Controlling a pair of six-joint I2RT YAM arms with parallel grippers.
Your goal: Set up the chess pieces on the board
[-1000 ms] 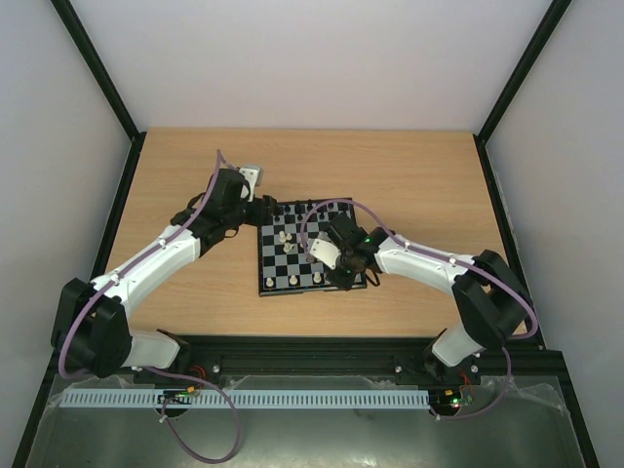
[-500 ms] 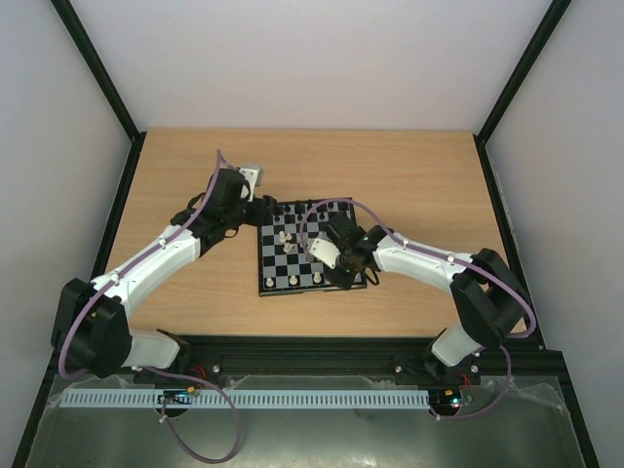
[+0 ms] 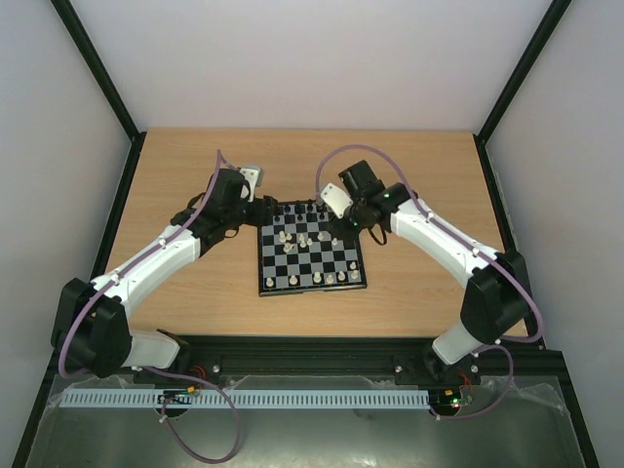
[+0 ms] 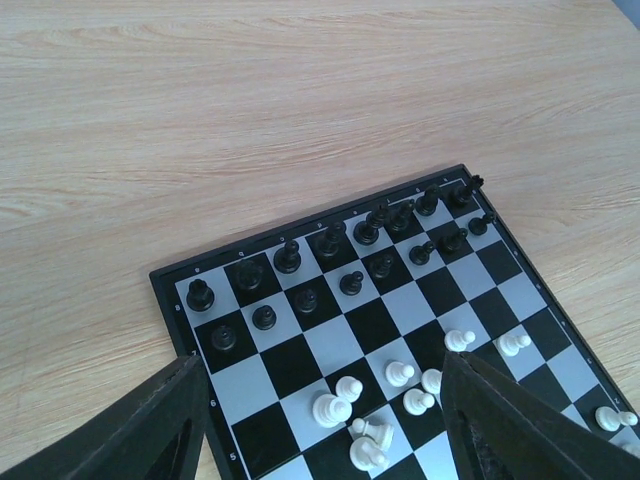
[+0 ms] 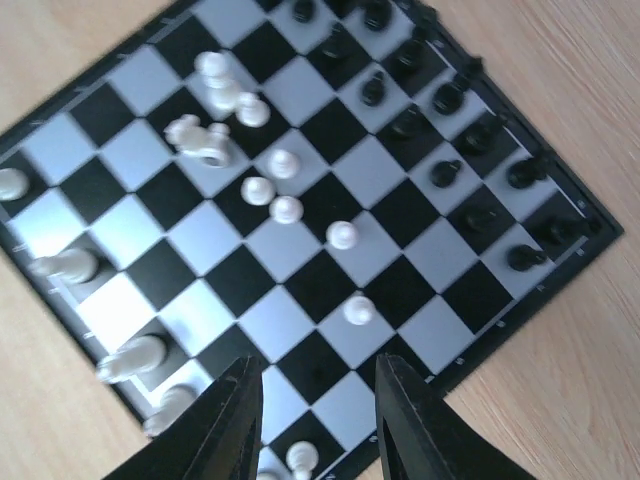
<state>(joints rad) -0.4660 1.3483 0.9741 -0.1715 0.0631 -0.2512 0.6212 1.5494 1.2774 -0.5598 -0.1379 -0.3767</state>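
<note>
The board (image 3: 310,289) lies flat on the desk (image 3: 429,175), about midway between its left and right edges and a little nearer the near edge than the far one. It is turned slightly, so its sides are not square to the desk's edges.

The black pieces (image 4: 350,283) stand upright in the two rows along the board's far edge, one to a square as far as the left wrist view shows. The white pieces (image 5: 285,208) are less orderly. A loose cluster sits on the middle squares, some nearly touching (one (image 5: 198,136) looks tipped on its side, though blur makes that uncertain). A few others (image 5: 130,358) stand along the board's near edge.

The left gripper (image 4: 320,430) hangs over the board's far left corner. Its fingers (image 4: 150,430) are spread wide apart with nothing between them. The right gripper (image 5: 315,420) hangs above the far right part of the board. Its fingers (image 5: 235,420) are also parted and empty, clear of the pieces below.
</note>
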